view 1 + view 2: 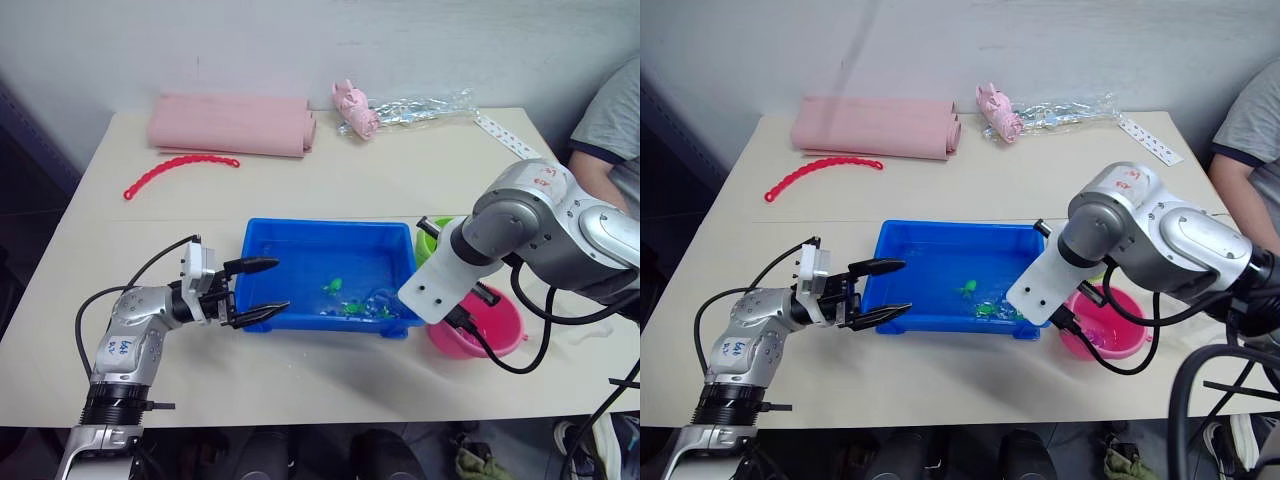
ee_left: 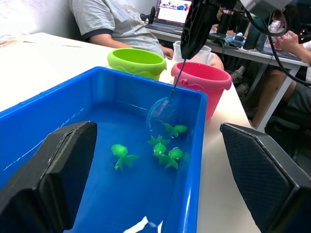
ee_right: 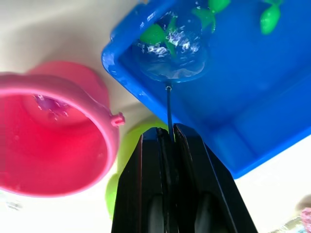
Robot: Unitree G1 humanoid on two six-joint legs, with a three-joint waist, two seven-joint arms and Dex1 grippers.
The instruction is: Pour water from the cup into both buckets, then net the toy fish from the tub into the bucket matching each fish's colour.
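Observation:
The blue tub (image 1: 322,226) stands mid-table with water and several green toy fish (image 1: 345,305) near its right end. The net (image 3: 170,53) dips into that corner among the fish, its thin black handle rising to my right gripper (image 3: 168,130), which is shut on it. Just right of the tub stand the lime green bucket (image 1: 430,240) and the pink bucket (image 1: 487,335); a small pink fish (image 3: 51,104) lies in the pink one. The cup's clear rim (image 2: 206,52) peeks out behind the buckets. My left gripper (image 1: 283,284) is open at the tub's left rim, holding nothing.
A rolled pink cloth (image 1: 232,125), a red bead chain (image 1: 180,170), a pink toy (image 1: 355,108) and crinkled clear wrapping (image 1: 425,106) lie along the table's far side. A person (image 1: 610,120) sits at the right edge. Black cables hang under my right arm.

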